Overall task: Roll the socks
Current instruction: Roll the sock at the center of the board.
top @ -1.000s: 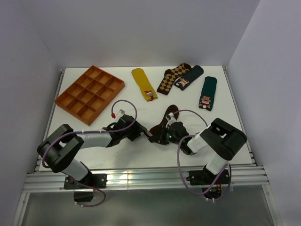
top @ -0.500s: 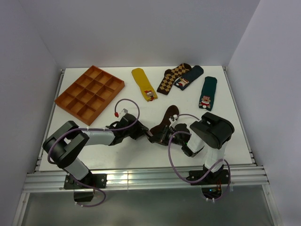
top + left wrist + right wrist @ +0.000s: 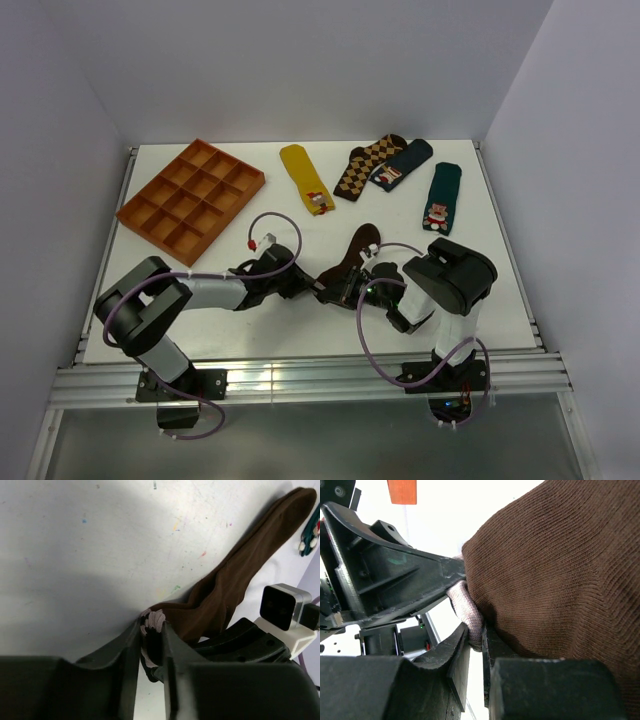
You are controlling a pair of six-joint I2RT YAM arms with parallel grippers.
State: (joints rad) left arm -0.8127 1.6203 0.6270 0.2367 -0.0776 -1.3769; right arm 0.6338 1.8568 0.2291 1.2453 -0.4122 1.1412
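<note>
Where your left gripper (image 3: 152, 627) sits, midway along the table (image 3: 500, 220) and nearer its near edge, its fingers (image 3: 129, 650) are almost closed, pinching the sock (image 3: 225, 585) by its striped cuff (image 3: 156, 616) (pale bands show between them). The sock runs from there toward the far edge. Your right gripper (image 3: 475, 630) is clamped tight on the same cuff.

No legible text, label, brand, number or sign made out in any view. Small picture motifs noted on yellow sock (image 3: 306, 177) and two dark green socks (image 3: 441, 197) (image 3: 402, 164), all right of orange tray (image 3: 192, 198). Motifs too small for any lettering to be told.
</note>
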